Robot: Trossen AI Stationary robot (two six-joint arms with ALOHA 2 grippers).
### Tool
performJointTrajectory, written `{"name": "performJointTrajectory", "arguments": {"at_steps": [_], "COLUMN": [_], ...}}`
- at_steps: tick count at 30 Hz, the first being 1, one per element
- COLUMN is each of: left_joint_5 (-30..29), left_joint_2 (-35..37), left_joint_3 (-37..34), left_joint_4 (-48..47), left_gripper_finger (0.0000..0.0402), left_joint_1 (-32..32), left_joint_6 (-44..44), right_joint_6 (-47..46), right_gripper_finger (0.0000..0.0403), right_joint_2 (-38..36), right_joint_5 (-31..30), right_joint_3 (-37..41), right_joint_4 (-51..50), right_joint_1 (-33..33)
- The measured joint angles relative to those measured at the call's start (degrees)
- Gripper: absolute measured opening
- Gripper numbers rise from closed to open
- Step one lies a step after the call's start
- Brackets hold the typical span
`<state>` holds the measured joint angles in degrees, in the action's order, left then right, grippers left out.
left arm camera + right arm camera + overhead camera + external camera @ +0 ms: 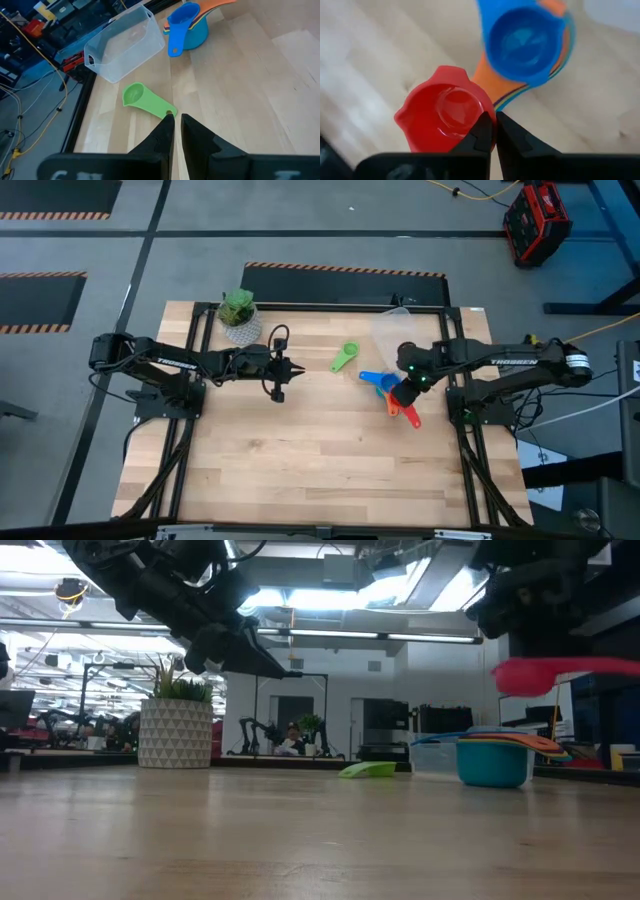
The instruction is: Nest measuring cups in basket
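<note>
While the right hand [493, 131] grips the red measuring cup [442, 116] by its rim above the nested stack of cups [385, 385], the left hand [175, 127] hangs clenched and empty over the worktop [300, 450], near the lone green cup [346, 357]. Beside the stack, the clear basket [120, 47] holds nothing.

At the right edge of the low view the red cup [560, 675] was cut off, and the dark pincer [530, 600] above it hid the grip itself.
</note>
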<state>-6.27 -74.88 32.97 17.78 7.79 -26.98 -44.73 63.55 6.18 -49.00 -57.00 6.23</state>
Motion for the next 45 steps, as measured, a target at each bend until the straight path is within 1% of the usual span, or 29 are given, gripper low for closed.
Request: {"name": "performJointTrajectory", "arguments": {"at_steps": [6,10,16,27,37,45], "left_joint_5": [0.00,0.01,0.01,0.01,0.01,0.01], "left_joint_2": [-0.01,0.01,-0.01,-0.01,-0.01,-0.01], "left_joint_3": [0.00,0.00,0.00,0.00,0.00,0.00], "left_joint_4": [-0.02,-0.02,-0.07,-0.09,-0.11,-0.13], "left_gripper_finger": [0.0027,0.0027,0.0027,0.0027,0.0027,0.0027], "left_joint_1": [0.00,0.00,0.00,0.00,0.00,0.00], "left_joint_6": [-0.02,0.00,-0.02,0.00,0.00,0.02], "right_joint_6": [-0.22,-0.05,-0.40,-5.90,-5.41,-5.21], "right_gripper_finger": [0.0017,0.0017,0.0018,0.0018,0.0019,0.0019], "right_joint_2": [0.60,0.90,0.92,0.96,5.14,5.49], "right_joint_5": [-3.58,-3.86,-4.25,-3.94,-4.46,-5.04], "right_joint_3": [2.38,3.97,5.12,5.15,5.13,5.13], "right_joint_4": [5.07,7.79,8.13,8.10,9.64,9.60], "right_joint_1": [3.91,6.70,9.82,10.48,10.48,10.48]}}
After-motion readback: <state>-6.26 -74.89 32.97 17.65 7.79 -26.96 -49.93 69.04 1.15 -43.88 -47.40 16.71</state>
